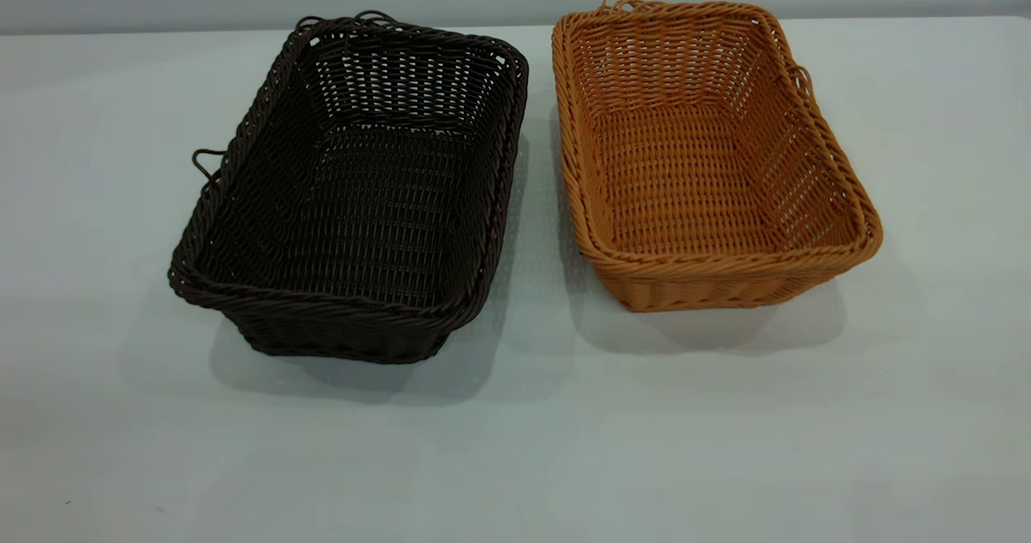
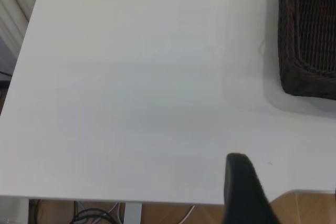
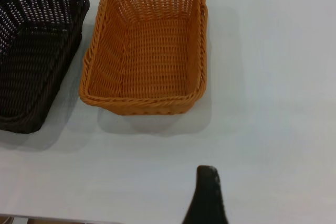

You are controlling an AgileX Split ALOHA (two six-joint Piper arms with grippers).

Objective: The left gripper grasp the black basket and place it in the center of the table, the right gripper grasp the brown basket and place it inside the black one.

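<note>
Nearest the camera lies bare white surface (image 1: 515, 462), smooth and flat, with both baskets set back toward its far edge. On the left sits the black basket (image 1: 354, 196), a rectangular dark wicker weave with braided rim, flared sides and thin wire loops, angled slightly. Just beside it, apart by a narrow gap, stands the brown basket (image 1: 709, 156), orange-tan, same weave and shape, empty. Neither is grasped or moved: nothing of the task looks done, so both the centring and the nesting remain. Only one dark finger of the left gripper (image 2: 242, 192) shows, near the surface's edge, and likewise of the right gripper (image 3: 206, 196); the left is partly open and the right is open.
</note>
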